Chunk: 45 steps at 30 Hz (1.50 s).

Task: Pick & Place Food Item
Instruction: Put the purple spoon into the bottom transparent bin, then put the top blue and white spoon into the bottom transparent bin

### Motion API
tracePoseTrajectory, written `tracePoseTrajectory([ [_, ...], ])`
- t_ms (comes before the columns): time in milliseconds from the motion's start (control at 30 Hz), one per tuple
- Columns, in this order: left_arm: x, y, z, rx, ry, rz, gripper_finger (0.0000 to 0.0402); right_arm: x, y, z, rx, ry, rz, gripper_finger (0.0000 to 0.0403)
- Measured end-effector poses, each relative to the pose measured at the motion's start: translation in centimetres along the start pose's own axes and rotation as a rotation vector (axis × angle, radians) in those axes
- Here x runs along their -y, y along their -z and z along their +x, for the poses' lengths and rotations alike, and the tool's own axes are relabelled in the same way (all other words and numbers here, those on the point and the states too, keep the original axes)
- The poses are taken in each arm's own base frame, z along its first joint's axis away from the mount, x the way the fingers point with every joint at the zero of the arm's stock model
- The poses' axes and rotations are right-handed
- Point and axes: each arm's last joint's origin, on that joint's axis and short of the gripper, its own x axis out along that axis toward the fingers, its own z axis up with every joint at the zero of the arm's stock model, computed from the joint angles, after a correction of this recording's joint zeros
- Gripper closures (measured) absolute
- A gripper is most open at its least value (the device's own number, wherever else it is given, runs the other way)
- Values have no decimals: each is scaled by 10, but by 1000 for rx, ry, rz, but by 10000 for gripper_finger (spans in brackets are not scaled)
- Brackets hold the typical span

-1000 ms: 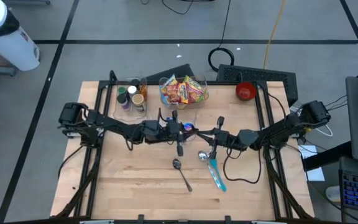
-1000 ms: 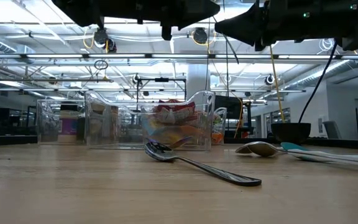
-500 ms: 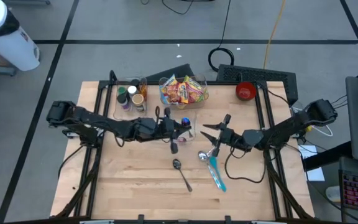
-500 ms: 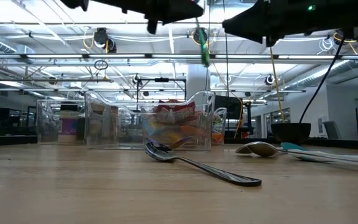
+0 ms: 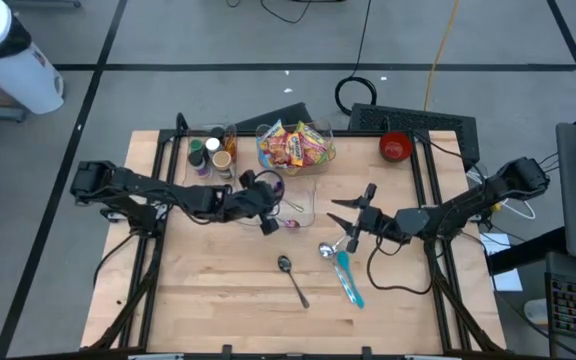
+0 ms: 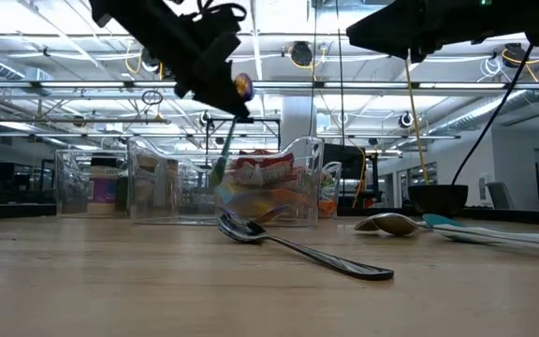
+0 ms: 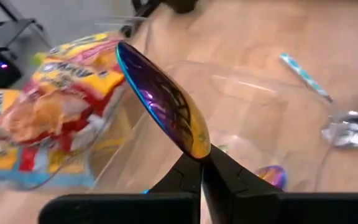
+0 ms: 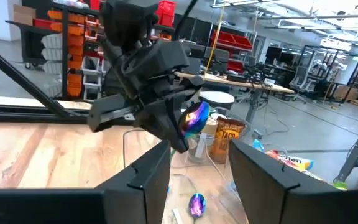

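The food, bright snack packets (image 5: 294,143), fills a clear tub at the table's far side. My left gripper (image 5: 271,207) hangs over a clear tub (image 5: 306,188) just in front of it, shut on an iridescent spoon (image 7: 163,99) with a green handle. A second iridescent spoon (image 8: 196,203) lies inside that tub. My right gripper (image 5: 336,214) stands open to the tub's right, pointing at the left gripper, with nothing between its fingers. My left gripper pinches the spoon's neck (image 7: 197,154) between its two fingertips, just below the bowl. The fingers slant down from the table's left side. The bowl stands out beyond the fingertips, and the green handle (image 6: 221,159) hangs slanting below the gripper, clear of table and tub.
A steel spoon (image 5: 290,275) and a spoon with a blue handle (image 5: 344,272) lie on the wood near the middle. A clear bin of small bottles (image 5: 211,155) stands far left, a red bowl (image 5: 395,147) far right. Apart from the spoons, the table's near half is bare wood.
My right gripper has opened and drawn back toward the table's right edge. My left gripper has carried the spoon toward the left and tipped downward. The green handle, upright half a second ago, now slants down over the clear tub.
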Motion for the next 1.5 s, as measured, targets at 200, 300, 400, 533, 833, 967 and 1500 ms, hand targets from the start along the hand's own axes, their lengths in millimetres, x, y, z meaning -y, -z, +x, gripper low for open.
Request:
tracePoseTrajectory([
  [200, -4, 25, 5, -55, -39, 20, 397, 0, 1, 0, -7, -1, 18, 243],
  [300, -4, 38, 6, -80, -71, 22, 394, 0, 1, 0, -12, -2, 16, 243],
  [400, -5, 46, 6, -99, -102, 60, 397, 0, 1, 0, -11, -2, 17, 243],
  [533, -6, 51, 7, -131, -50, 91, 389, 0, 2, 0, -12, 0, 16, 243],
  [833, -5, 53, 7, -148, -14, 81, 391, 0, 2, 0, -13, 0, 16, 243],
  [967, -5, 53, 7, -146, -19, 37, 372, 0, 2, 0, -13, 0, 16, 243],
  [1500, -4, 45, 7, -68, -25, -5, 200, 0, 3, 0, -24, -1, 47, 243],
])
